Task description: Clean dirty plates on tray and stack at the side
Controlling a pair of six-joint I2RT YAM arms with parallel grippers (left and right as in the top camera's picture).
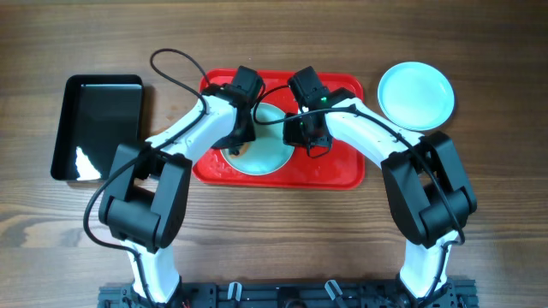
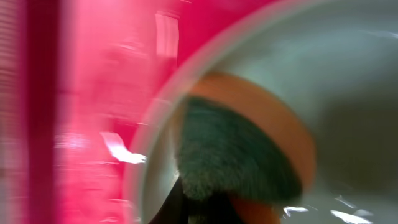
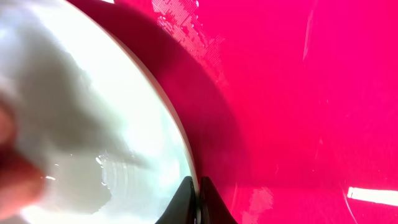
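Tray (image 1: pixel 342 174): red, centre of the overhead frame, long side running left to right, on a wood table (image 1: pixel 282 244).
Plate (image 1: pixel 267 144): pale blue with a whitish centre, on the tray a little left of its middle, between the two arms. Its face has a wet sheen in the right wrist view.
Second plate (image 1: pixel 416 94): on the table at the upper right of the overhead frame, near the tray's right end and apart from it. Its face is an even pale blue.
Left gripper (image 1: pixel 234 147): over the plate's left edge, closed on a sponge (image 2: pixel 242 149) (orange body, dark green scrub face). The sponge lies against the plate's inner face. The left wrist view is blurred, so finer detail cannot be told.
Right gripper (image 3: pixel 198 191): at the plate's right rim, its fingers drawn together to a hairline. One tip is on the plate side and the other on the tray side, with the rim pinched between them.
Black tray (image 1: pixel 97 128): glossy, at the left of the overhead frame, well apart from the red tray.
Arms: both reach up from the bottom edge and bend inward over the tray.
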